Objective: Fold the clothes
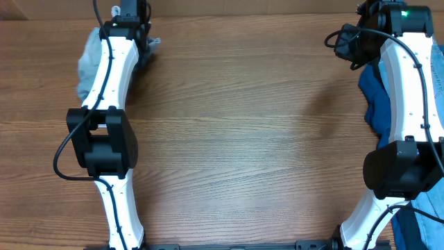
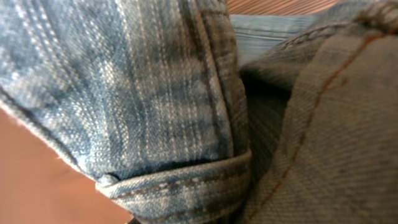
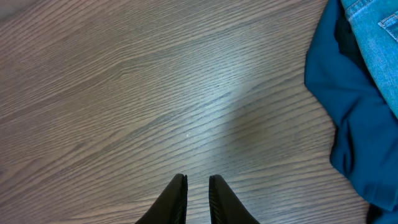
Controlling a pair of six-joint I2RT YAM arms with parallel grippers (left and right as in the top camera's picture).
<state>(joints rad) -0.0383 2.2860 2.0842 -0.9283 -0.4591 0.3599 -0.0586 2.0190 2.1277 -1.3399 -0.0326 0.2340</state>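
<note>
The pale denim shorts (image 1: 88, 61) lie bunched at the table's far left, partly under my left arm. My left gripper (image 1: 133, 22) is raised above the table at their far end. In the left wrist view the shorts (image 2: 155, 93) fill the frame, and a stitched hem (image 2: 186, 186) covers the fingers, so the grip looks shut on the cloth. My right gripper (image 1: 349, 43) hovers over bare wood at the far right. Its fingers (image 3: 196, 182) are almost together and hold nothing. A dark blue cloth (image 1: 378, 104) (image 3: 348, 118) lies just right of it, with brighter light-blue denim (image 3: 380, 37) on top.
The wooden table (image 1: 243, 125) spans the middle between the two arms. More light-blue denim (image 1: 416, 223) shows at the bottom right corner by the right arm's base. The left arm's black joint (image 1: 104, 142) stands over the left side.
</note>
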